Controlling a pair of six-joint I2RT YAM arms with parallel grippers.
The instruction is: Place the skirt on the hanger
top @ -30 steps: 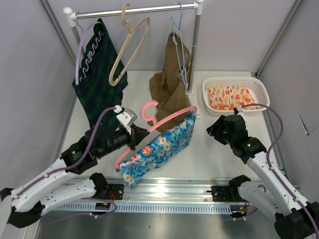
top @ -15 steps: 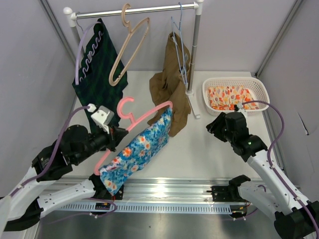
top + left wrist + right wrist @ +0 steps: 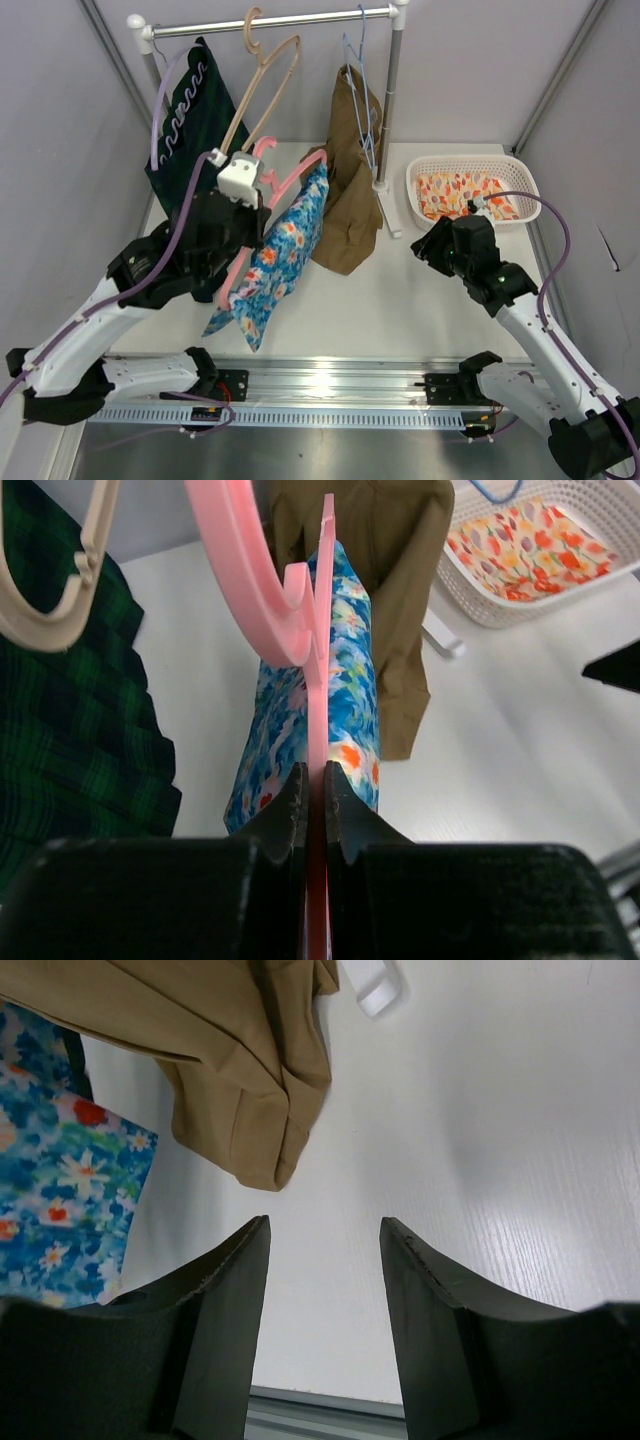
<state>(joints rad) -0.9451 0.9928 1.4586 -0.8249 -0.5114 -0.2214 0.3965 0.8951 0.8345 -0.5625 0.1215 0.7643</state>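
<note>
A pink hanger [image 3: 285, 178] carries a blue floral skirt [image 3: 275, 255] that hangs down from it above the table. My left gripper [image 3: 252, 222] is shut on the hanger near its hook, raised near the rack. In the left wrist view the jaws [image 3: 313, 775] pinch the thin pink bar, the hanger's hook [image 3: 245, 585] curves up ahead and the skirt [image 3: 350, 705] drapes just beyond. My right gripper [image 3: 428, 250] hovers over the table at the right, open and holding nothing [image 3: 325, 1225]. A corner of the skirt [image 3: 60, 1180] shows at its left.
A rack rail [image 3: 270, 22] crosses the back with a purple hanger [image 3: 160, 110] holding a dark green plaid garment [image 3: 190, 140], a bare beige hanger [image 3: 262, 95], and a blue hanger [image 3: 362, 90] with a brown garment [image 3: 350, 190]. A white basket [image 3: 470, 160] with floral cloth [image 3: 460, 195] stands back right.
My left arm has lifted the hanger and skirt up and back to the left, toward the rack rail. The right gripper has hardly moved.
</note>
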